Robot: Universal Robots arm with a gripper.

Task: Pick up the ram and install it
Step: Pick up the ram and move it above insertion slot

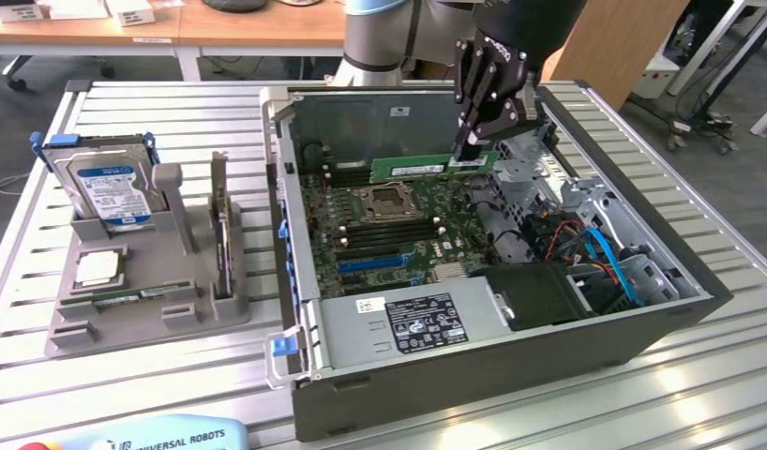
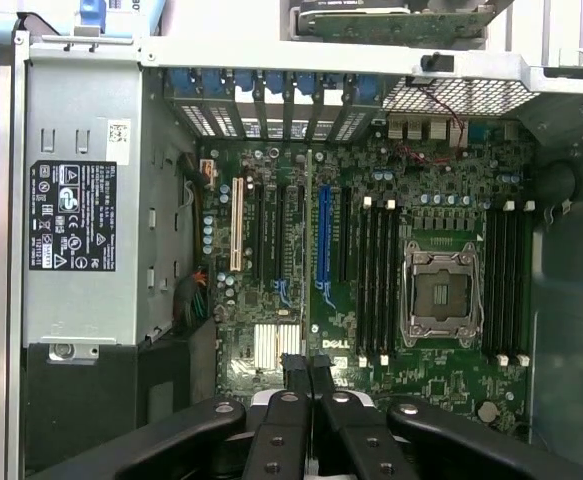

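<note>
The ram (image 1: pixel 415 169) is a long green stick with a white label. It hangs level, on its edge, inside the open computer case (image 1: pixel 302 366), above the far end of the motherboard (image 1: pixel 397 234). My gripper (image 1: pixel 469 157) comes down from above and is shut on the end of the ram towards the exterior view's right. In the wrist view my gripper (image 2: pixel 309 372) has its black fingertips (image 2: pixel 293 368) pressed together over the motherboard (image 2: pixel 301 190). Empty memory slots (image 2: pixel 376 280) run beside the open processor socket (image 2: pixel 439 295).
A grey holder (image 1: pixel 146 309) on the exterior view's left carries a blue-labelled hard drive (image 1: pixel 109 187) and a silver processor chip (image 1: pixel 96 267). The power supply (image 1: pixel 409 323) fills the case's near corner. Blue cables (image 1: pixel 609 258) and drive bays lie on the right.
</note>
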